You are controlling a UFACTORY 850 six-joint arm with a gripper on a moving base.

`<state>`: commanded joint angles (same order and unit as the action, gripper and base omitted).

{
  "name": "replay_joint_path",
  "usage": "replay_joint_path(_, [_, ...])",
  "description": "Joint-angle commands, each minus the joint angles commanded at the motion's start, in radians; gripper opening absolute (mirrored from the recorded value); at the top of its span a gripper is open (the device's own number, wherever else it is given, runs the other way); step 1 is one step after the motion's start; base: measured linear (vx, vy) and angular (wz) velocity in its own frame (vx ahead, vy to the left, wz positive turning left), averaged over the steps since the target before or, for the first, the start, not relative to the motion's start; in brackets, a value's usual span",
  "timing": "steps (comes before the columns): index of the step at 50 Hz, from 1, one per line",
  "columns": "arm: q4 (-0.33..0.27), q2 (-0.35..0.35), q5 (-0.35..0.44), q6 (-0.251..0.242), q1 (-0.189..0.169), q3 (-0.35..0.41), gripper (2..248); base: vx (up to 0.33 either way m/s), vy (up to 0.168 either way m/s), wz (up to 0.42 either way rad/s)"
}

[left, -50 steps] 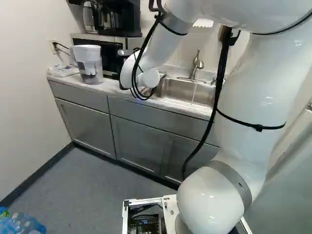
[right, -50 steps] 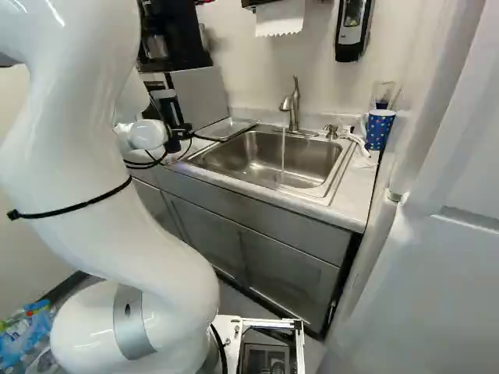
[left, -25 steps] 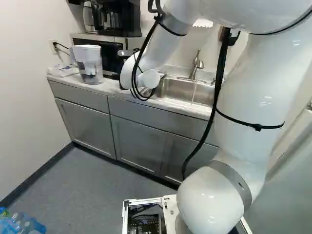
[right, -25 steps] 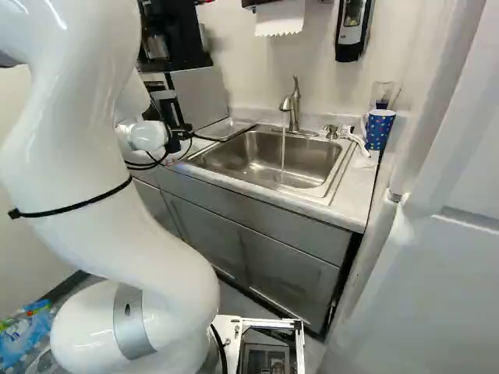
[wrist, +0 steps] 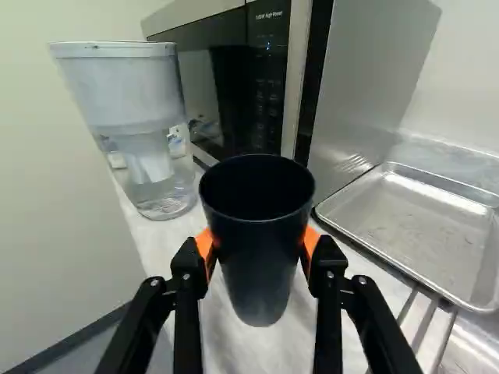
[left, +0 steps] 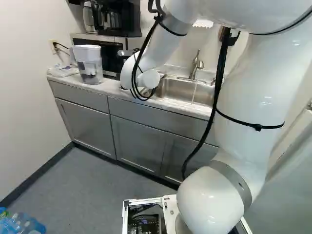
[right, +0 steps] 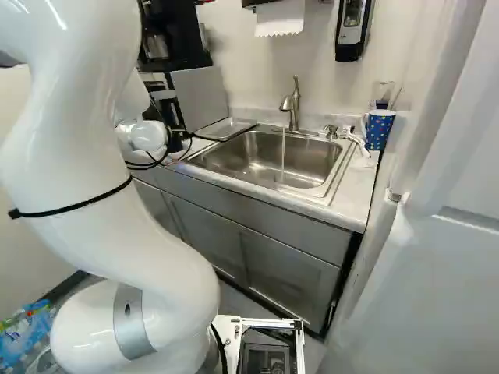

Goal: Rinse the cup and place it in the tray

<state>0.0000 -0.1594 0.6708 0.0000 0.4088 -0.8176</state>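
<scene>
In the right base view, the gripper (right: 178, 140) shows only as a dark part beyond the white wrist, by the counter left of the sink (right: 273, 160). The wrist view has the gripper (wrist: 260, 253) shut on a dark, tapered cup (wrist: 261, 269), its orange pads touching both sides. The cup stands upright, mouth up, over the countertop; whether its base touches is unclear. Beside it lies the metal tray (wrist: 413, 222), bare, next to the sink. A thin stream of water (right: 283, 156) runs from the faucet (right: 293, 105) into the sink.
A water pitcher (wrist: 144, 132) stands on the other side of the cup from the tray. The microwave (wrist: 242, 86) is close behind the cup. A blue patterned cup (right: 379, 128) stands right of the sink, near the soap dispenser (right: 352, 27) on the wall.
In the right base view, the dark finger part that stuck out beyond the wrist has drawn inward, so the gripper has closed. Arm and base hold their places.
</scene>
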Motion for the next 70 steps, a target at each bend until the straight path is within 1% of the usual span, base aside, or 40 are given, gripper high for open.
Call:
replay_joint_path(1, [0.0,0.0,0.0,0.0,0.0,0.0,123,0.0,0.0,0.0])
replay_joint_path(15, [0.0,0.001,0.0,0.0,0.0,0.0,123,0.0,0.0,0.0])
replay_joint_path(31, [0.0,0.024,-0.001,0.0,0.0,-0.006,123,0.0,0.0,0.0])
replay_joint_path(43, [0.0,0.044,-0.028,0.0,-0.001,-0.011,123,0.0,0.0,0.0])
replay_joint_path(60, [0.0,0.082,-0.065,0.0,-0.017,-0.009,123,0.0,0.0,0.0])
replay_joint_path(70, [0.0,0.109,-0.069,0.0,-0.033,-0.003,123,0.0,0.0,0.0])
